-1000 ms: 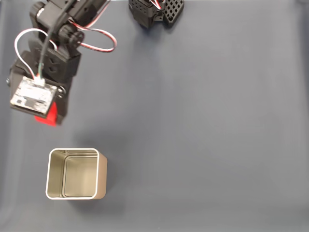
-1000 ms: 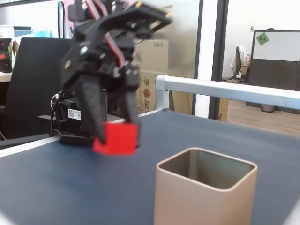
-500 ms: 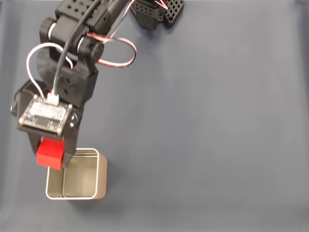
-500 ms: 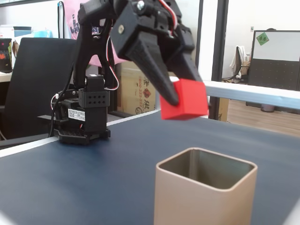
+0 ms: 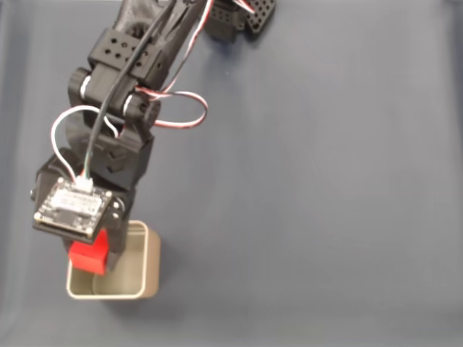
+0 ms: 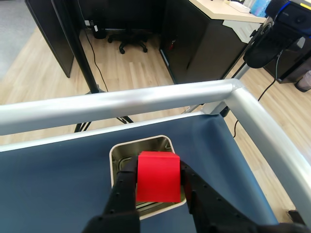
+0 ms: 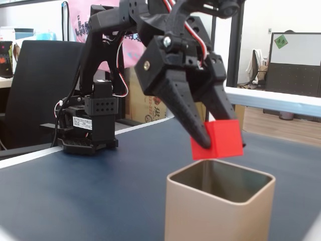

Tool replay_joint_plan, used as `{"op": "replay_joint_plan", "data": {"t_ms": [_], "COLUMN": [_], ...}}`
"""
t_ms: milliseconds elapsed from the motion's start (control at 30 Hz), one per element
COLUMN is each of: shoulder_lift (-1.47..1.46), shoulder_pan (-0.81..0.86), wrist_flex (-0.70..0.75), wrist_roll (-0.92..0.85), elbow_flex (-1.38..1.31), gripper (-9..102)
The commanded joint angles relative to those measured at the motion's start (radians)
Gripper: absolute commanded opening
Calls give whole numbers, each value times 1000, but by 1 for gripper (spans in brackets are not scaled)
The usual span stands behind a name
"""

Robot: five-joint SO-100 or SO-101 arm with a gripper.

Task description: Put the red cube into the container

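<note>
My jaws (image 7: pixel 220 143) are clenched on the red cube (image 7: pixel 217 139), which I hold in the air just above the open mouth of the tin (image 7: pixel 220 201). In the wrist view the cube (image 6: pixel 157 176) lies over the tin's opening (image 6: pixel 141 147), toward its near edge. I judge the carrying is almost done. What is left is to open and let the cube fall inside, then pull away from the table (image 5: pixel 304 202).
</note>
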Motion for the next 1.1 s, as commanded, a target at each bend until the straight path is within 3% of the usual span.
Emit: {"op": "replay_joint_plan", "data": {"t_ms": [0, 567, 1067], "shoulder_lift": [8, -15, -21], "shoulder_pan": [-12, -12, -14], "wrist_flex": [-32, -49, -83], "wrist_roll": [20, 23, 52], "elbow_flex": [-46, -29, -6], "gripper": [0, 1, 16]}}
